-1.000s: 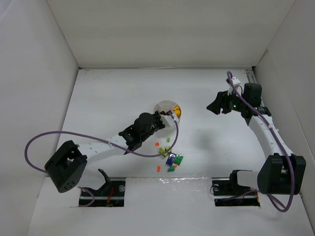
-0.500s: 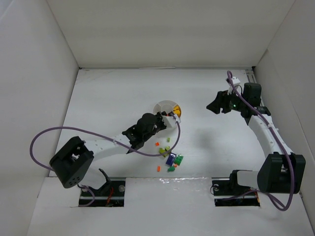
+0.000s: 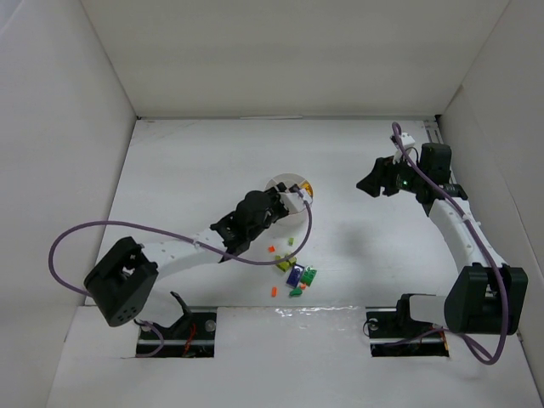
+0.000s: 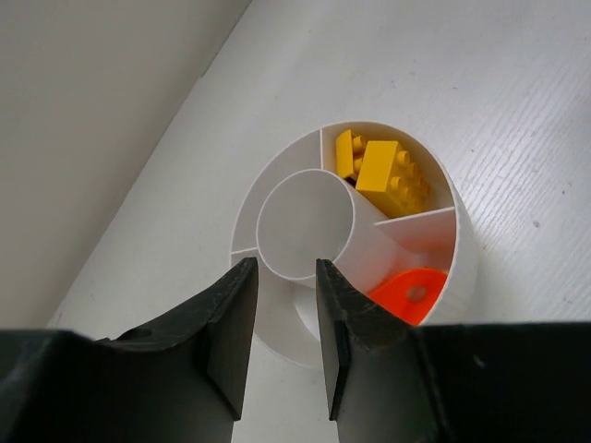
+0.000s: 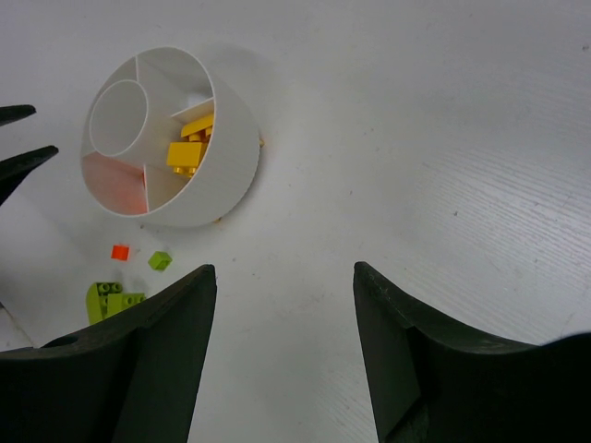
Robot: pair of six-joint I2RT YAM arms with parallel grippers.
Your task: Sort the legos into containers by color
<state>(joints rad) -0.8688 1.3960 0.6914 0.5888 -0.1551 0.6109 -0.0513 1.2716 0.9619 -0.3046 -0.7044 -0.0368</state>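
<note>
The round white dish (image 4: 247,198) has wedge containers around a centre cup. One wedge holds yellow legos (image 4: 383,168); the wedge beside it holds an orange piece (image 4: 411,293). My left gripper (image 4: 284,269) hovers over the dish's near rim, open by a narrow gap with nothing between its fingers. From above, the left gripper (image 3: 297,198) covers part of the dish (image 3: 283,179). Loose legos (image 3: 294,274) in orange, lime, green and blue lie in front of the dish. My right gripper (image 5: 284,272) is open and empty, high to the right of the dish (image 5: 226,175).
Loose pieces near the dish include a small orange brick (image 5: 120,251), a lime brick (image 5: 160,261) and a larger lime one (image 5: 109,297). White walls enclose the table on three sides. A purple cable (image 3: 255,262) loops from the left arm over the pile.
My left arm has reached a little farther over the dish. The right arm has not moved.
</note>
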